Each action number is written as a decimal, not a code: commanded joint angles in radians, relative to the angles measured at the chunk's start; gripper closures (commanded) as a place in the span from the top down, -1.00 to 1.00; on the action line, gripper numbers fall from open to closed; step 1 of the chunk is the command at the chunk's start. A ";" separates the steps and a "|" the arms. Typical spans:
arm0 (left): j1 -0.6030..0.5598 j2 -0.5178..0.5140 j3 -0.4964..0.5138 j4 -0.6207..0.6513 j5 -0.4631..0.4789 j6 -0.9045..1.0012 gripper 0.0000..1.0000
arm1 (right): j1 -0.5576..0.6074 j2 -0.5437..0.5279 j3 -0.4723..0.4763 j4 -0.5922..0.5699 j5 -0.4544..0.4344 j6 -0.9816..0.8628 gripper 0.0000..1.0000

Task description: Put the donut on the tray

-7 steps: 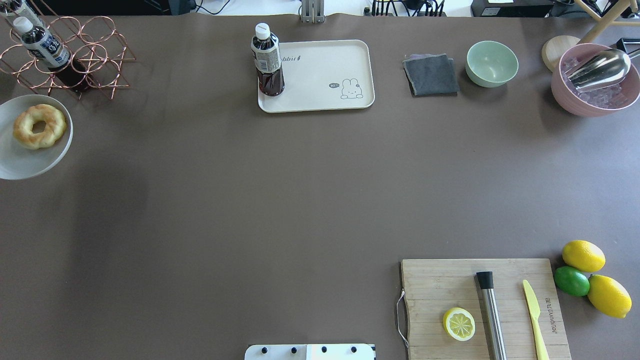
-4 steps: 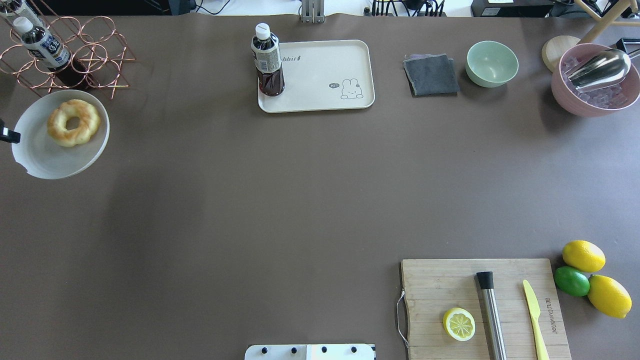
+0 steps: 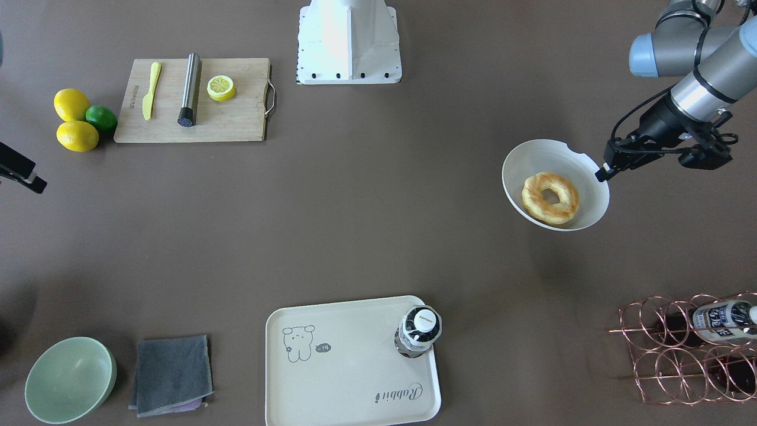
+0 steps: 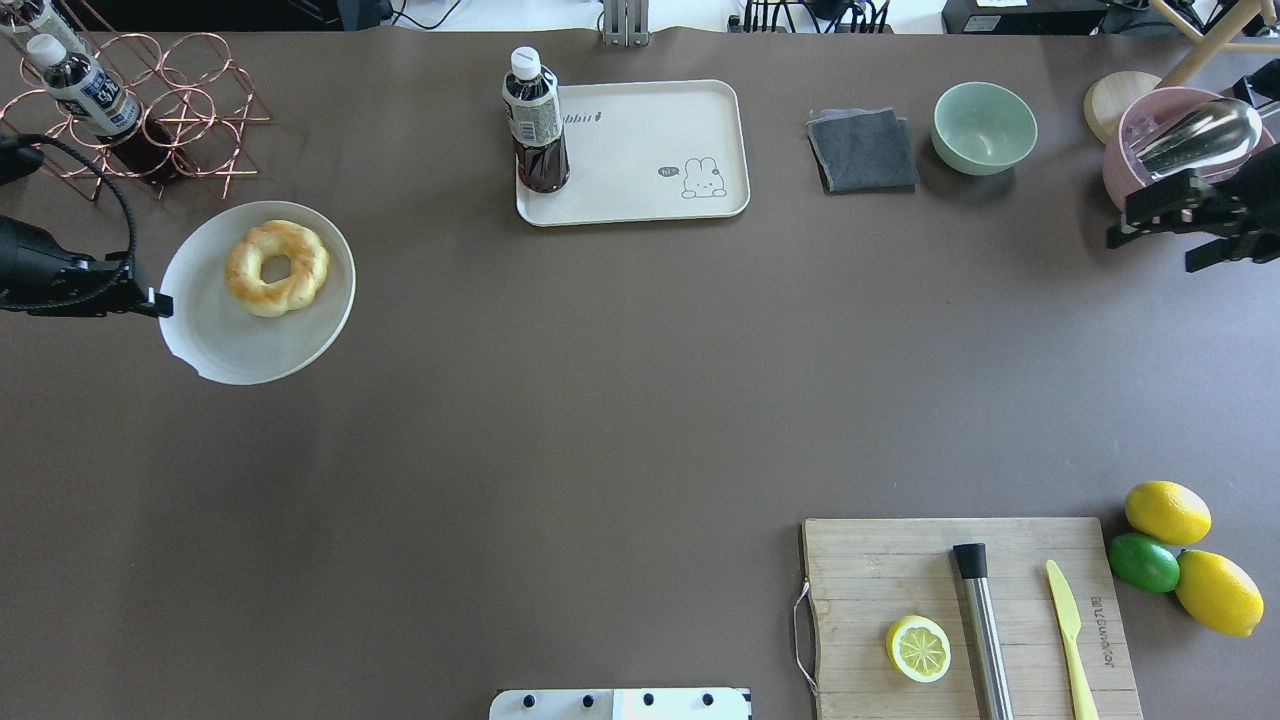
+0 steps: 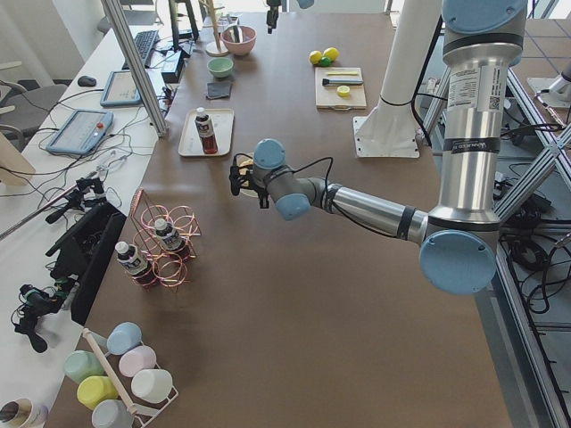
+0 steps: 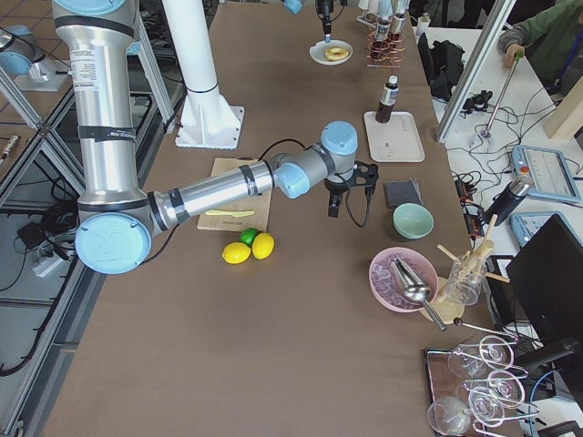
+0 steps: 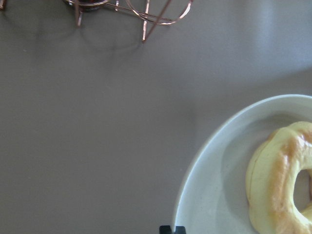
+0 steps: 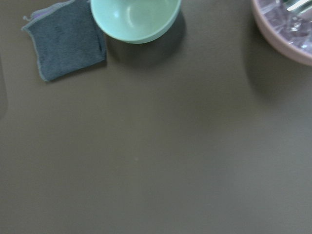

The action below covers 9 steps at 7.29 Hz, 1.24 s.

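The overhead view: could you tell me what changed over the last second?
The left hand, gripping the plate by its rim, carried it and the donut rightward toward the tray. The right arm came into view. Tray, bottle and cutting board stayed put.

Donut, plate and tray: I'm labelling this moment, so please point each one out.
donut (image 4: 308, 268), overhead exterior view, right side of its ring.
plate (image 4: 250, 348), overhead exterior view, bare surface near its rim.
tray (image 4: 650, 135), overhead exterior view, bare middle of its floor.
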 commanded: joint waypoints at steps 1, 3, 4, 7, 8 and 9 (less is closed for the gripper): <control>0.158 -0.126 -0.123 0.208 0.134 -0.153 -1.00 | -0.243 0.158 0.006 0.102 -0.151 0.418 1.00; 0.309 -0.361 -0.138 0.485 0.292 -0.272 -1.00 | -0.384 0.285 0.012 0.098 -0.249 0.598 1.00; 0.372 -0.474 -0.132 0.604 0.352 -0.318 -1.00 | -0.405 0.294 0.023 0.096 -0.243 0.598 1.00; 0.456 -0.642 -0.043 0.648 0.458 -0.429 -1.00 | -0.478 0.281 0.081 0.094 -0.274 0.617 1.00; 0.497 -0.675 -0.030 0.649 0.491 -0.441 -1.00 | -0.494 0.283 0.084 0.094 -0.278 0.662 0.97; 0.506 -0.695 -0.030 0.662 0.501 -0.457 -1.00 | -0.514 0.284 0.083 0.094 -0.285 0.694 0.90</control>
